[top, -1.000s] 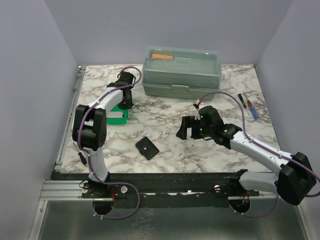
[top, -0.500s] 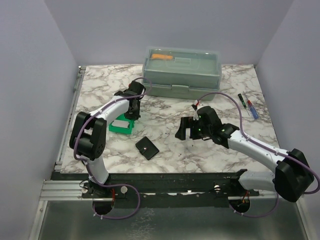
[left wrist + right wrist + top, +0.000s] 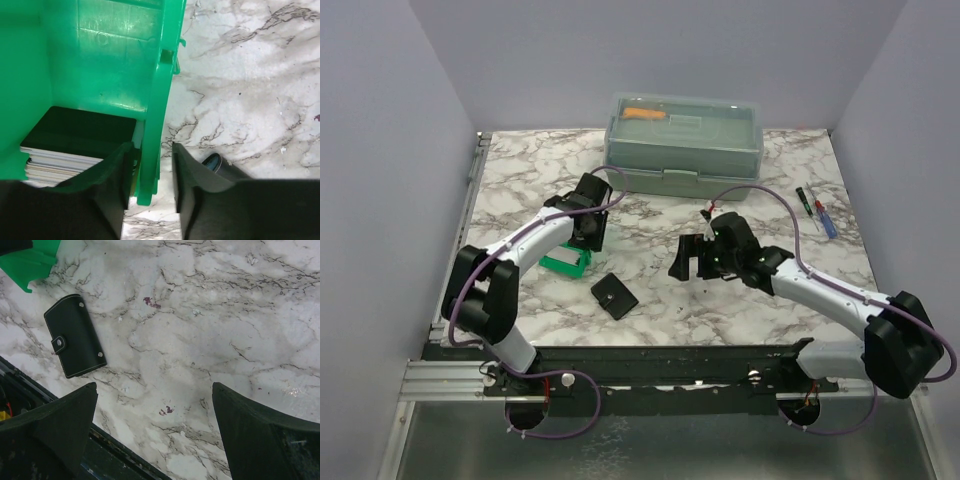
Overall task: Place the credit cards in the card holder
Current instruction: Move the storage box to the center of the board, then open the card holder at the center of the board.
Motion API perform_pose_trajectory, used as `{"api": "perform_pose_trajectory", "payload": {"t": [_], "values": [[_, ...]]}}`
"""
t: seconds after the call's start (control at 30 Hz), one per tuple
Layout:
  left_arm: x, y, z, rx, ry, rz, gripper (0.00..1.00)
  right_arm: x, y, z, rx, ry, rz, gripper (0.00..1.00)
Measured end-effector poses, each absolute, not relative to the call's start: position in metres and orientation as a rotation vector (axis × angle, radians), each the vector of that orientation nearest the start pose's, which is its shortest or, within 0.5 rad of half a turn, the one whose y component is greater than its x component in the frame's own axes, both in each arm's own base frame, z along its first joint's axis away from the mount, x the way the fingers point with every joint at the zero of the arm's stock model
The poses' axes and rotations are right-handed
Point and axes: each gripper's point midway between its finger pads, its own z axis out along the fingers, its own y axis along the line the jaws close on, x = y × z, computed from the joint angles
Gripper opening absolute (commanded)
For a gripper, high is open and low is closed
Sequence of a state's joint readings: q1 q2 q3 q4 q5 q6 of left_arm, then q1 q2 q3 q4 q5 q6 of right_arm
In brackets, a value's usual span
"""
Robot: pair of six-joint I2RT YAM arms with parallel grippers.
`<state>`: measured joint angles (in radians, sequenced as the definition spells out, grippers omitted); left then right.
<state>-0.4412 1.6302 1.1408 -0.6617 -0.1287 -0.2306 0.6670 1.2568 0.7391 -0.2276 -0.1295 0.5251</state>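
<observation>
1. The credit cards (image 3: pixel 80 132) lie as a squared stack in a corner of the green bin (image 3: pixel 115 60). They sit just under the finger of the left gripper (image 3: pixel 150 150) that reaches inside the bin.
2. That gripper stands astride the bin's wall with its jaws parted. A strip of tabletop (image 3: pixel 200 315) shows between the wall and the outer finger, so we judge that it clamps nothing.
3. To do this step well, we lift clear of the wall and shift inward over the stack. We then take only the top card. Thin, flat cards tend to cling together, so we slide one up against the wall before pinching its edge.
4. The card holder (image 3: pixel 75 336) lies shut on the tabletop, well apart from the left gripper. It is ahead and to the left of the right gripper (image 3: pixel 154 390), which hangs wide open and empty.
5. Its strap is fastened at the stud (image 3: pixel 59 342). We judge that the holder must be opened and held steady before any card arrives, and the right gripper is free for that.
</observation>
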Motion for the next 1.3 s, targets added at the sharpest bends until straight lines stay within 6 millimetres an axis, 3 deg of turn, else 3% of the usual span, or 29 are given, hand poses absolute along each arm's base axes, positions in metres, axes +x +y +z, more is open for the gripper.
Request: {"api": "perform_pose_trajectory", "payload": {"t": [0.23, 0.37, 0.57, 0.63, 0.7, 0.77, 0.83, 1.03, 1.13, 1.3], "values": [[0.315, -0.142, 0.105, 0.248, 2.6, -0.121, 0.75, 0.231, 0.254, 0.076, -0.3, 2.476, 0.666, 1.0], [0.312, -0.145, 0.139, 0.225, 2.507, -0.195, 0.88, 0.225, 0.282, 0.055, -0.393, 2.497, 0.53, 1.0], [0.305, -0.131, 0.195, 0.084, 2.362, -0.2, 0.89, 0.228, 0.366, 0.052, -0.54, 2.42, 0.424, 1.0], [0.302, -0.129, 0.209, 0.013, 2.324, -0.236, 0.84, 0.229, 0.392, 0.053, -0.565, 2.397, 0.435, 1.0], [0.295, -0.132, 0.216, -0.057, 2.305, -0.301, 0.74, 0.23, 0.401, 0.05, -0.564, 2.398, 0.442, 1.0], [0.283, -0.138, 0.212, -0.115, 2.318, -0.382, 0.63, 0.229, 0.399, 0.047, -0.545, 2.41, 0.45, 1.0], [0.265, -0.145, 0.194, -0.176, 2.373, -0.472, 0.54, 0.225, 0.397, 0.044, -0.519, 2.42, 0.49, 1.0], [0.2, -0.165, 0.12, -0.366, 2.647, -0.701, 0.45, 0.199, 0.383, 0.043, -0.459, 2.484, 0.659, 0.83], [0.18, -0.168, 0.108, -0.438, 2.7, -0.76, 0.35, 0.197, 0.388, 0.049, -0.418, 2.497, 0.751, 0.74], [0.164, -0.173, 0.09, -0.527, 2.735, -0.799, 0.24, 0.2, 0.382, 0.046, -0.329, 2.533, 0.885, 0.73]]}}
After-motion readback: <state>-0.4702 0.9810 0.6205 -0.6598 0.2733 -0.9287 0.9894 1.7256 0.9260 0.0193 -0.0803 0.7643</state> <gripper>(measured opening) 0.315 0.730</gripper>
